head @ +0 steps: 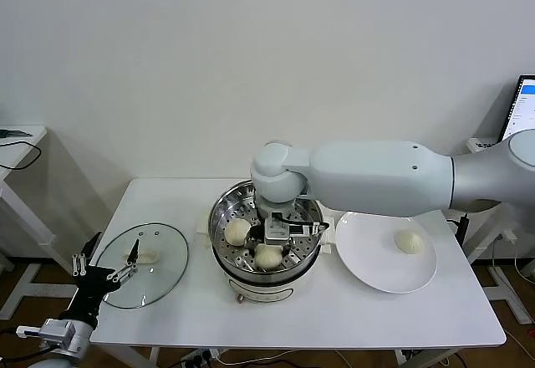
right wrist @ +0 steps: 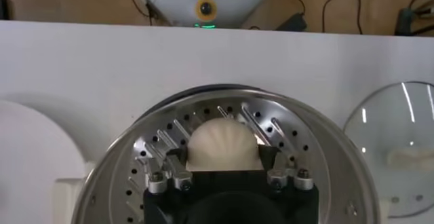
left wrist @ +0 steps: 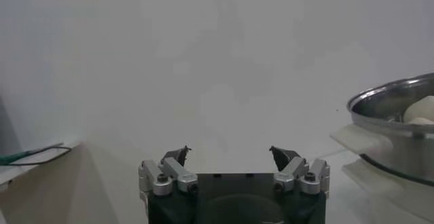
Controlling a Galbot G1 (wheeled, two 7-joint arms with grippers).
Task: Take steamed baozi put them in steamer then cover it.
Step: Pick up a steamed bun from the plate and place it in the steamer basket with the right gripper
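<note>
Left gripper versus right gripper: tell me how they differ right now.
The left gripper hangs beside the table's near left corner, next to the glass lid; the right gripper is down inside the steamer. The left gripper's jaws stand wide open and empty; the right gripper's jaws are shut on a baozi above the perforated tray. Both have the same black body with silver finger mounts.

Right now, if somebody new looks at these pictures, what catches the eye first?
The right gripper, reaching into the shiny round stainless-steel steamer at mid-table, is closed around a cream-white baozi bun. Another bun lies on its perforated tray, and one waits on the flat white plate beside it.
</note>
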